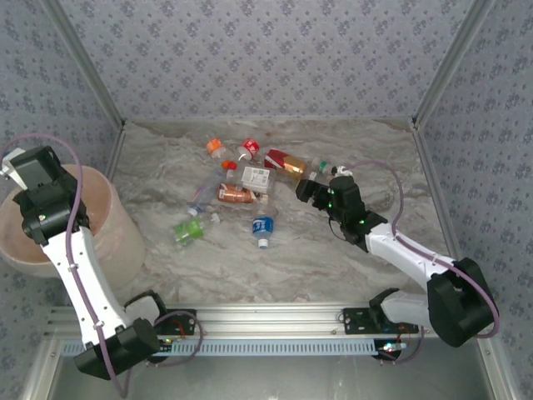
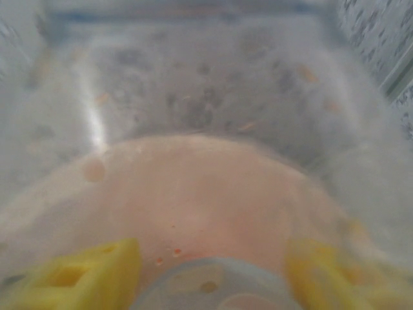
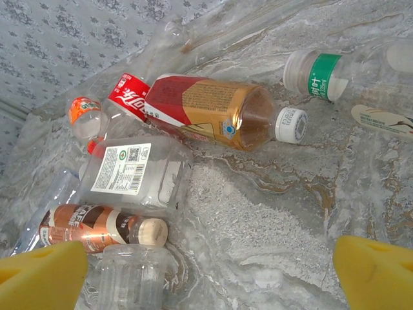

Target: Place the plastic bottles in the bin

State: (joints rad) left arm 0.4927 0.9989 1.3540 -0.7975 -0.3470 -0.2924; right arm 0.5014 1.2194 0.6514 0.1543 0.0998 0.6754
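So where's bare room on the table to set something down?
Bare: the near strip of table between the bottles and the arm bases, and the right side beyond the right gripper. Crowded: the far middle, where the bottles lie bunched.

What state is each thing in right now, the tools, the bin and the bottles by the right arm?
left tool: over the bin, jaws apart, grip unclear
right tool: open, empty, above the table
bin: upright, top open
red-and-gold bottle: on its side, white cap on
green-label bottle: on its side, cap on
brown bottle: on its side, beige cap on
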